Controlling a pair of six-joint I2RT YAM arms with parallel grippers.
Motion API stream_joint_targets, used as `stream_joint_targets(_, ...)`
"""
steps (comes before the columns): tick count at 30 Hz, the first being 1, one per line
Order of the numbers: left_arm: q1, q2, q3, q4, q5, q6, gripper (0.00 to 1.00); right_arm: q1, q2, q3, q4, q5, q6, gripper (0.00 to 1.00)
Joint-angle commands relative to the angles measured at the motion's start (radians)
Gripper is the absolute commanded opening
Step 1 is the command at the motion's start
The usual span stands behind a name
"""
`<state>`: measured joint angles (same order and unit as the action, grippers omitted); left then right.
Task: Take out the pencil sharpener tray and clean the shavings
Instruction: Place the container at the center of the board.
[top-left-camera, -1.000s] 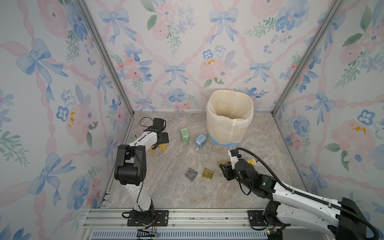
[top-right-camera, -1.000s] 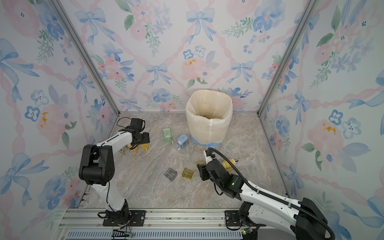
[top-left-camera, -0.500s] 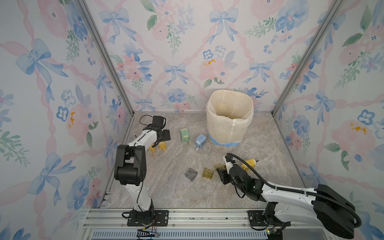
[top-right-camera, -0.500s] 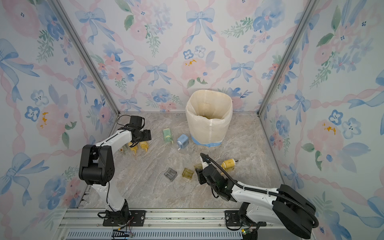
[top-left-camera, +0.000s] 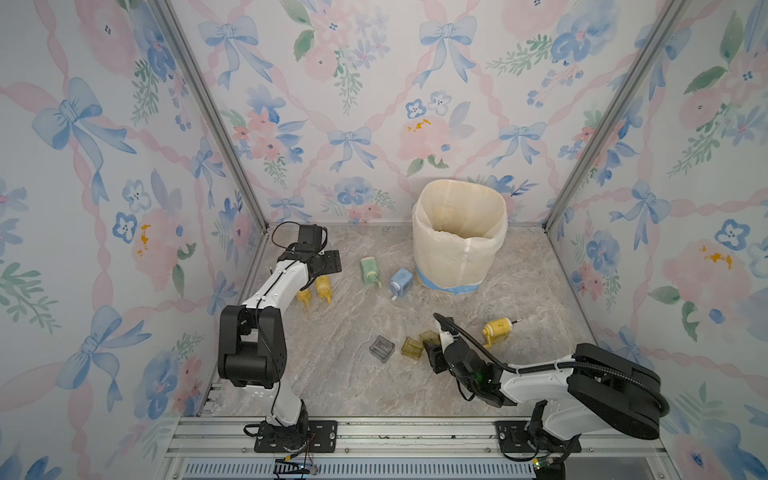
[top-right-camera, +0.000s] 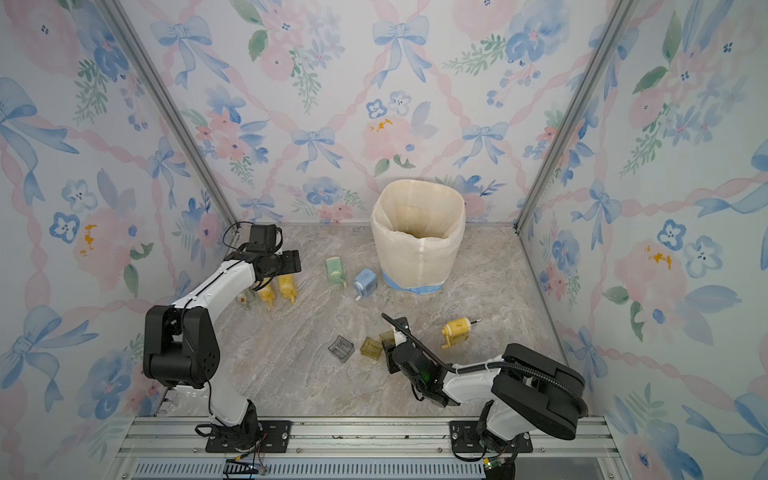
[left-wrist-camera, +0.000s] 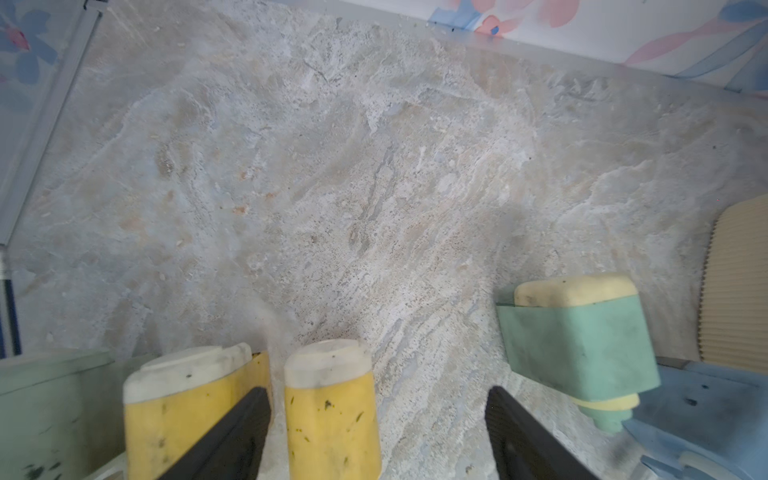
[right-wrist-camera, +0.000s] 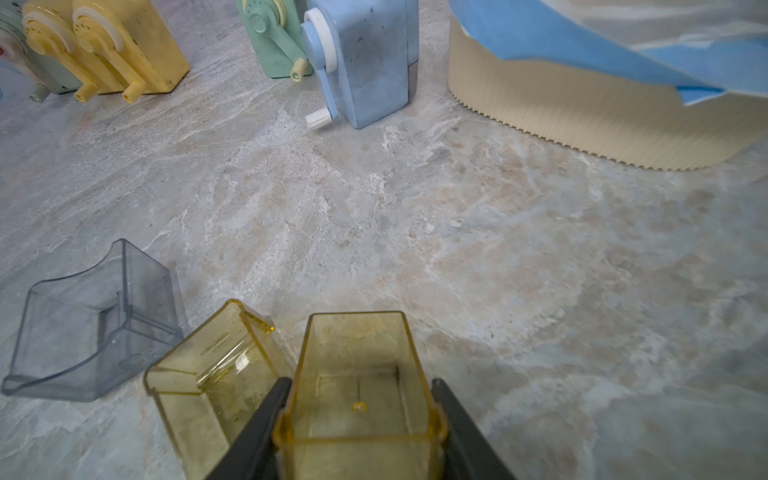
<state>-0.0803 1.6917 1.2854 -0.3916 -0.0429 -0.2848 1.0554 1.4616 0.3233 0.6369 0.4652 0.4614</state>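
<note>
My right gripper (right-wrist-camera: 360, 384) is shut on a clear yellow pencil sharpener tray (right-wrist-camera: 357, 353), held by its two side walls low over the floor; I see no shavings in it. In both top views this tray (top-left-camera: 428, 336) (top-right-camera: 386, 336) sits just ahead of the right gripper (top-left-camera: 430, 347). My left gripper (left-wrist-camera: 376, 392) is open at the back left. A yellow sharpener (left-wrist-camera: 332, 411) stands on the floor below its raised fingers. A second yellow sharpener (left-wrist-camera: 174, 407) stands just outside one finger.
Another yellow tray (right-wrist-camera: 212, 374) and a grey tray (right-wrist-camera: 95, 324) lie beside the held one. A green sharpener (top-left-camera: 369, 270) and a blue sharpener (top-left-camera: 400, 281) stand near the lined bin (top-left-camera: 459, 237). A yellow sharpener (top-left-camera: 498, 328) lies on its side at the right.
My right gripper has carried the yellow tray left and down, next to the other two trays. My left gripper's jaws have opened wider and risen up off the yellow sharpener.
</note>
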Motion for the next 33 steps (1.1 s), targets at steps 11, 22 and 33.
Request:
stream_joint_targets(11,-0.096,-0.072,0.002,-0.018,0.023,0.022,0.98,0.053,-0.040,0.034,-0.098,0.021,0.034,0.64)
stream_joint_targets(22,-0.173,-0.123,-0.008,-0.016,0.025,0.012,0.98,0.054,-0.091,0.062,-0.122,-0.028,0.100,0.66)
stream_joint_targets(33,-0.312,-0.206,-0.128,0.098,-0.159,-0.085,0.98,0.032,-0.116,0.131,-0.224,-0.021,0.051,0.69)
